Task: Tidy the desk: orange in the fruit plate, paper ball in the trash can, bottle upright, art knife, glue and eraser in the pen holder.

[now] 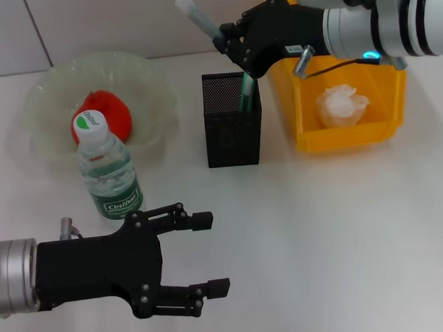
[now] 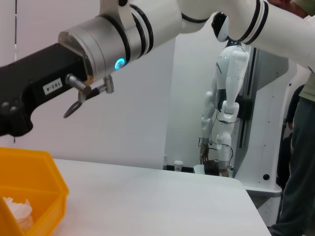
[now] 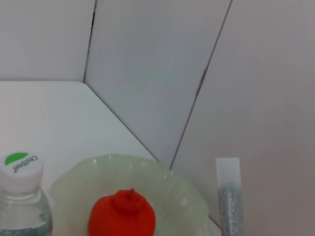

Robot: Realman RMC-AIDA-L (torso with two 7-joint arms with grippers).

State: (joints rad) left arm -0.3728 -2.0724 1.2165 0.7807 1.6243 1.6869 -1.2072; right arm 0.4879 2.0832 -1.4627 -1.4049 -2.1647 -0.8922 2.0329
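Head view shows me the glue stick [image 1: 212, 31] clenched in my right claw [image 1: 233, 41] at upper centre, its lower end above the black pen holder [image 1: 233, 120]. My left claw [image 1: 209, 254] hangs released at lower left over the tabletop [image 1: 346, 241], just below the upright bottle [image 1: 107, 169].

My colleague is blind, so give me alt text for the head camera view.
The right gripper holds a glue stick above a black mesh pen holder. The left gripper hovers open near an upright bottle; an orange sits in the fruit plate.
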